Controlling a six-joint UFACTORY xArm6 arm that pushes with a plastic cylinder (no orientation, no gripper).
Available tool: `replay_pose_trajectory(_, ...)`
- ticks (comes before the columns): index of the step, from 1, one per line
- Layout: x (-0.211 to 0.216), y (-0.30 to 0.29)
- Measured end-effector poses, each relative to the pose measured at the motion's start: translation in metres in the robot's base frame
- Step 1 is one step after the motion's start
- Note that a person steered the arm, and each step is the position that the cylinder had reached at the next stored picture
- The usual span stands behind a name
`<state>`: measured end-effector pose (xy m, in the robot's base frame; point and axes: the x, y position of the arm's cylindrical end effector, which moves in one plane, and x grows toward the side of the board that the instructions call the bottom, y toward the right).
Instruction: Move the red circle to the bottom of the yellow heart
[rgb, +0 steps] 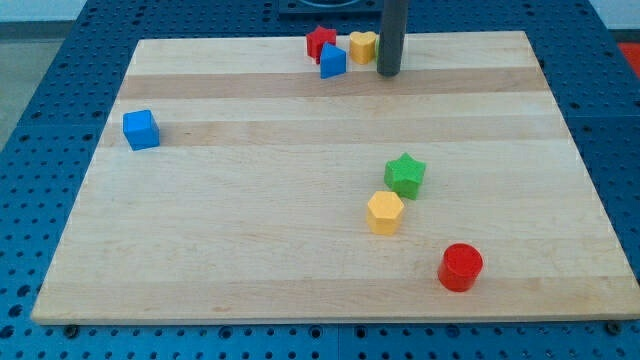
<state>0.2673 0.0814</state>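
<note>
while my tip (388, 73) sits at the view's top of the pale wooden worktop (250, 230), just to the view's right of the yellow heart-shaped block (362, 46), the red round cylinder block (460, 267) lies well apart near the view's bottom right, untouched. no fingers on this rig, just a dark rod, so nothing to report as apart or together. heart is packed in a cluster with a red star-shaped block (320, 42) and a blue block, shape unclear (332, 62), at the top edge. green star-shaped block (405, 175) and yellow hexagon block (385, 212) touch or nearly touch each other and stand between circle and heart, likely in the push path, so my guess is a route around them on the right. blue cube (141, 130) far left, irrelevant. task looks barely begun; tip needs to get below the circle to push it upward.
</note>
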Motion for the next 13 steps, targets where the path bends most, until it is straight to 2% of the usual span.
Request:
replay_pose_trajectory(1,0.008,0.007)
replay_pose_trajectory(6,0.221,0.103)
replay_pose_trajectory(8,0.301,0.108)
replay_pose_trajectory(9,0.321,0.092)
replay_pose_trajectory(11,0.334,0.021)
replay_pose_trajectory(13,0.319,-0.025)
